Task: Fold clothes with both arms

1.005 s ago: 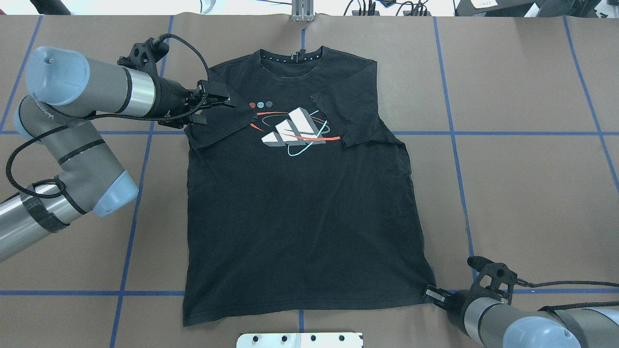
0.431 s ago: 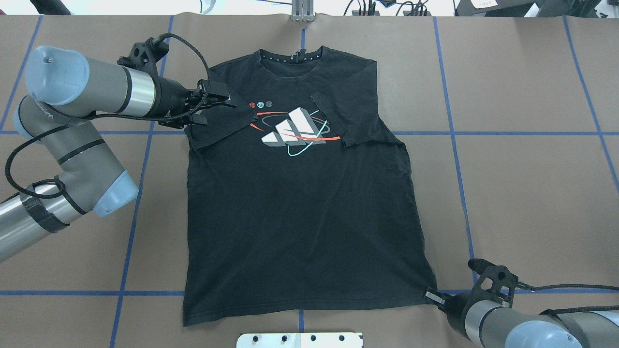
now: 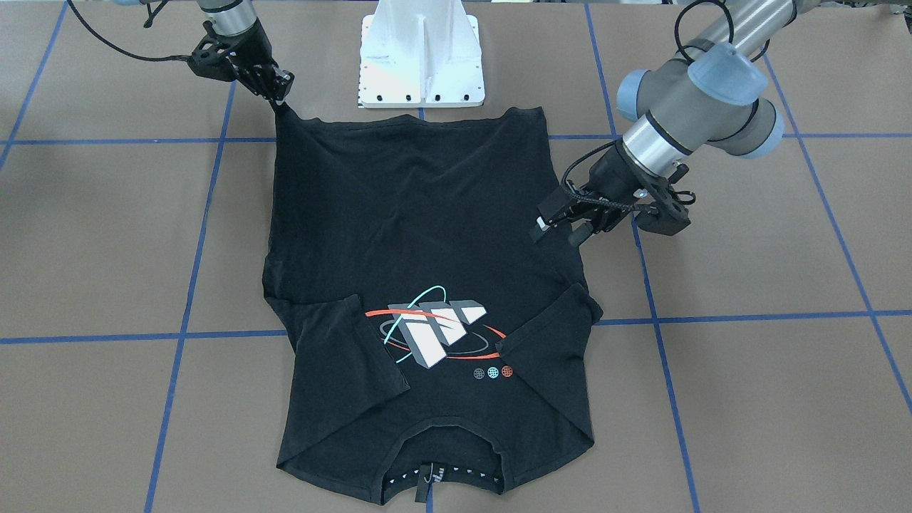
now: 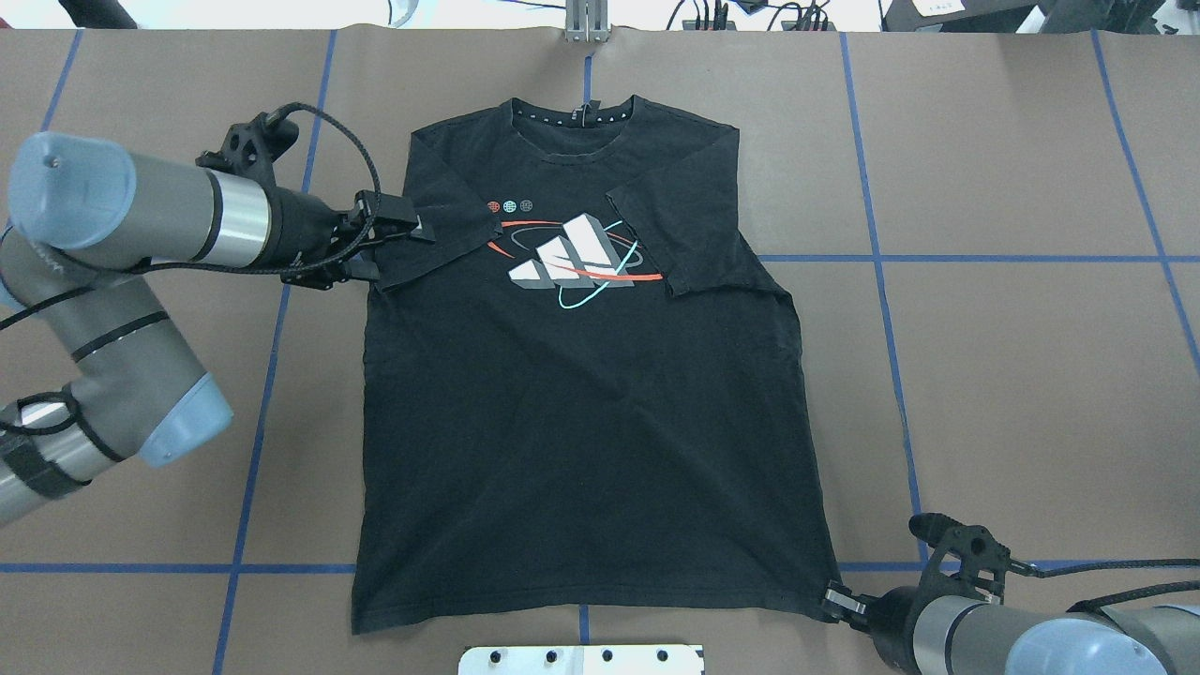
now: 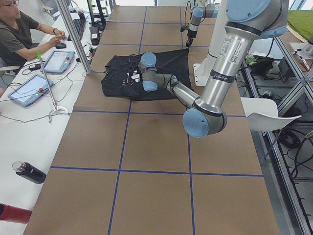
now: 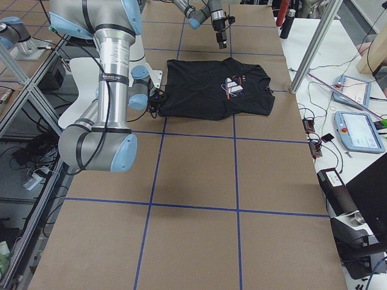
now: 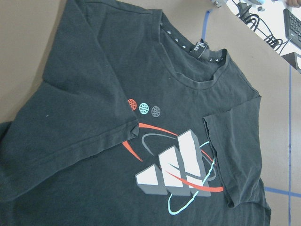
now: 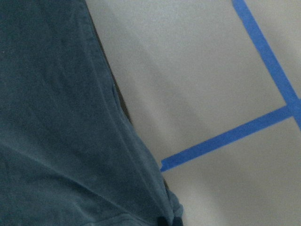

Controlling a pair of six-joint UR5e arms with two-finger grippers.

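Note:
The black T-shirt (image 4: 581, 422) lies flat, face up, collar at the far side, both sleeves folded in beside the white-grey logo (image 4: 572, 253). My left gripper (image 4: 394, 246) is open and empty at the shirt's left edge by the folded left sleeve; in the front-facing view it (image 3: 559, 231) hovers well above the cloth (image 3: 413, 214). The left wrist view looks down on the logo and collar (image 7: 197, 47). My right gripper (image 4: 830, 600) is shut on the near right hem corner, seen pinched in the front-facing view (image 3: 279, 98).
The white pedestal plate (image 4: 581, 658) sits at the near edge, just behind the hem. Blue tape lines (image 4: 937, 258) grid the brown table. A metal post (image 4: 586, 23) stands at the far edge. An operator (image 5: 19, 34) sits at a side bench with tablets and bottles (image 5: 29, 172).
My left gripper has moved slightly toward the robot, still by the folded left sleeve. My right gripper has pulled the hem corner slightly toward the robot, and the shirt shifted a little.

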